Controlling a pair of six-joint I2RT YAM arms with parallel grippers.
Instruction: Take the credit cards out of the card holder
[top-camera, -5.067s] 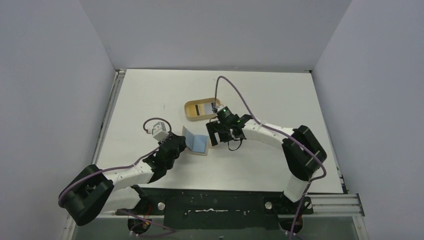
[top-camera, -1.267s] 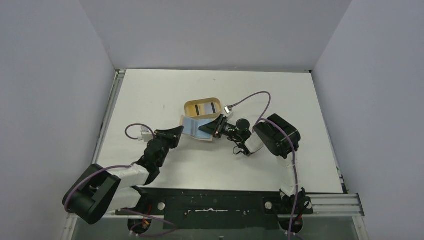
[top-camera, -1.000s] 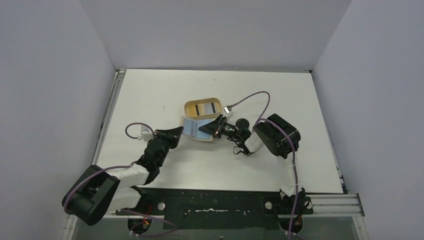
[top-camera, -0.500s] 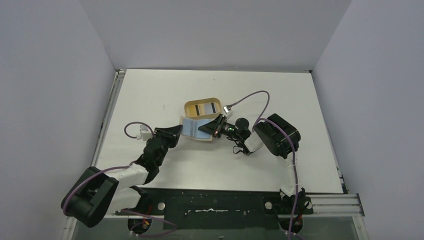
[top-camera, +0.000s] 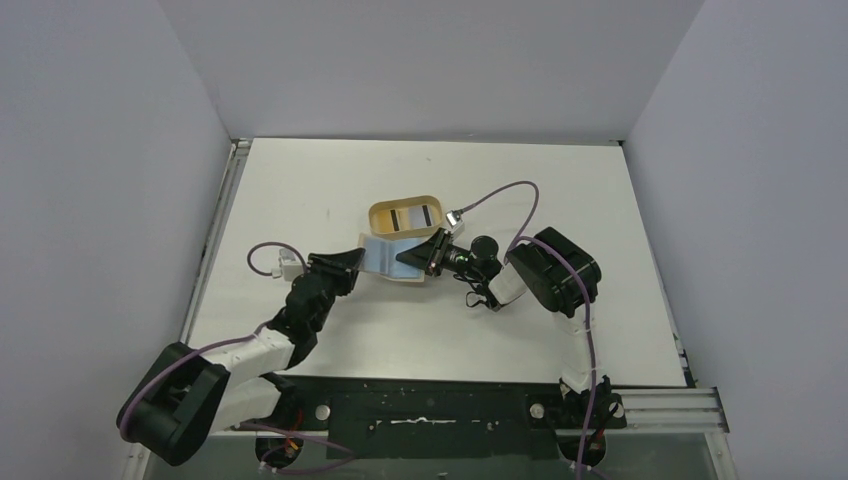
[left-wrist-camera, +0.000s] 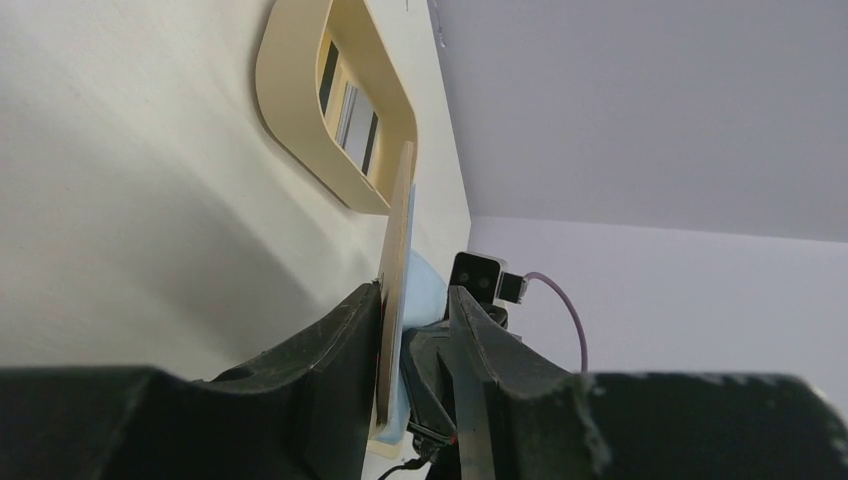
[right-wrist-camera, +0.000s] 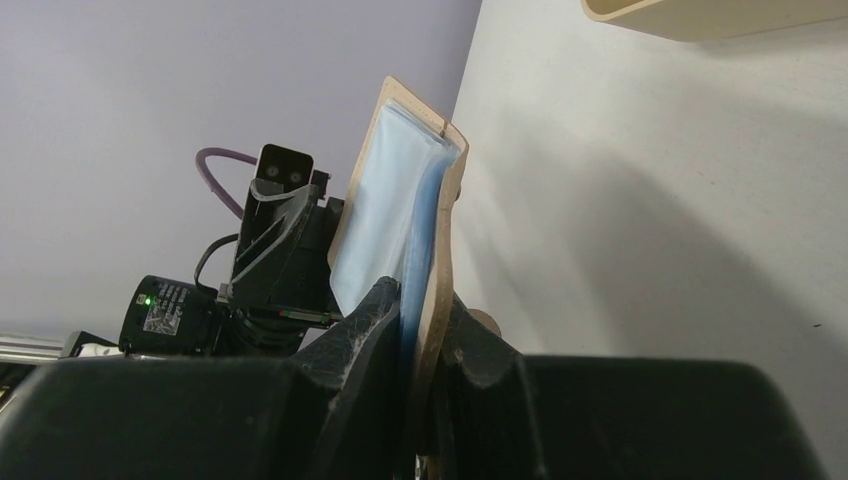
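1. Just beside the oval tray (top-camera: 376, 214), the card holder (top-camera: 385, 256) is held spread: one flap is between the left gripper's part-open fingers, the other clamped by the right gripper (top-camera: 406, 258).
2. Cards inside are hidden — judged thin, stiff and slick, best pinched by an exposed edge.

Tan card holder (top-camera: 383, 256) with light blue lining, tan tray (top-camera: 375, 216), dark-and-pale striped card (top-camera: 408, 219), white table (top-camera: 560, 200)

Holding the card holder (top-camera: 384, 257) from 3 o'clock with the right gripper (top-camera: 406, 260), the left gripper part open around its 9 o'clock edge, just at 6 o'clock of the tray (top-camera: 376, 214).
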